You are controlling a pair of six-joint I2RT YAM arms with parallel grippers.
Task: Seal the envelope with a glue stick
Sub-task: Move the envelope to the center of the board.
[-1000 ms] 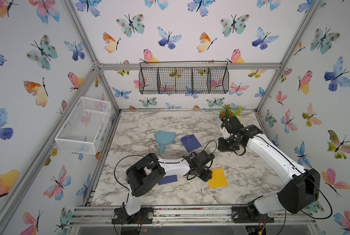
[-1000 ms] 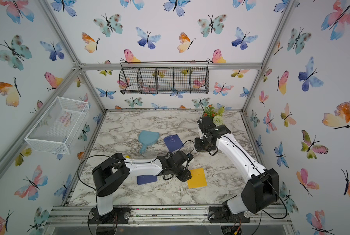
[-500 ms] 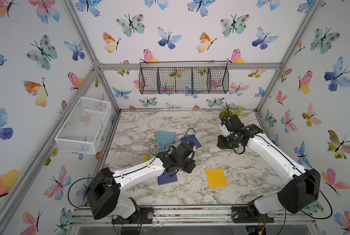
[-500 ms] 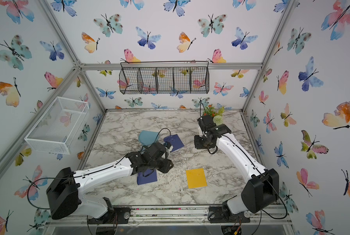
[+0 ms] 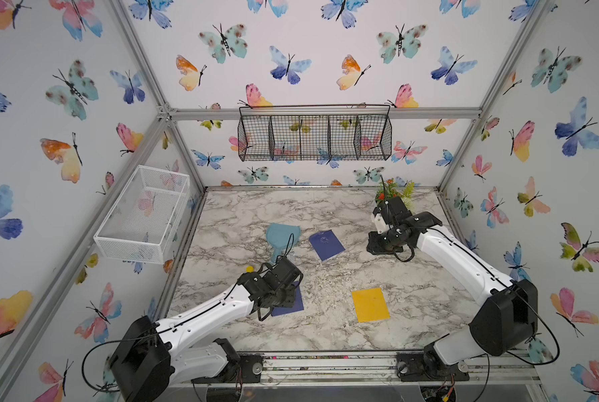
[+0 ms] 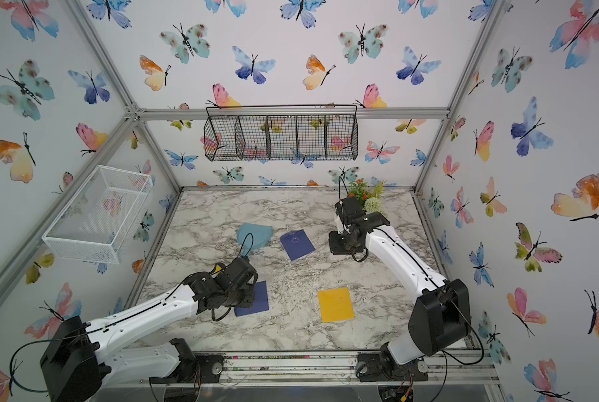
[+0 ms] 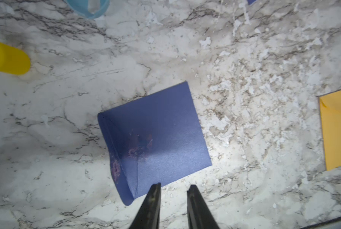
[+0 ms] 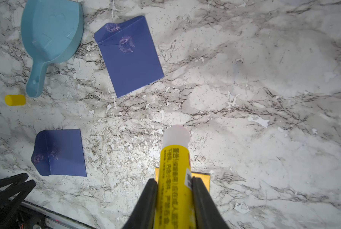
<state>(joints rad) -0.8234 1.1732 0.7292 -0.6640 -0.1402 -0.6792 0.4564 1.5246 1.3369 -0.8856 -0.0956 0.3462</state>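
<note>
My right gripper [image 8: 174,179] is shut on the glue stick [image 8: 174,158], a yellow tube with its white tip bared, held above the table's back right. Its yellow cap [image 5: 249,268] lies by the scoop handle. A blue envelope [image 7: 161,128] with purple smears at its flap lies at the front left. My left gripper [image 7: 173,186] hovers at that envelope's edge, jaws a little apart with nothing between them. A second blue envelope [image 5: 326,244] lies mid-table, and a yellow envelope [image 5: 370,304] lies front centre.
A light blue scoop [image 5: 282,235] lies behind the left arm. A small plant [image 5: 393,189] stands at the back right corner. A black wire basket [image 5: 314,137] hangs on the back wall, and a white mesh basket [image 5: 144,215] on the left wall.
My left arm has swung left from the yellow envelope to the near blue envelope, and its jaws have narrowed. The right arm has stayed still with the glue stick.
</note>
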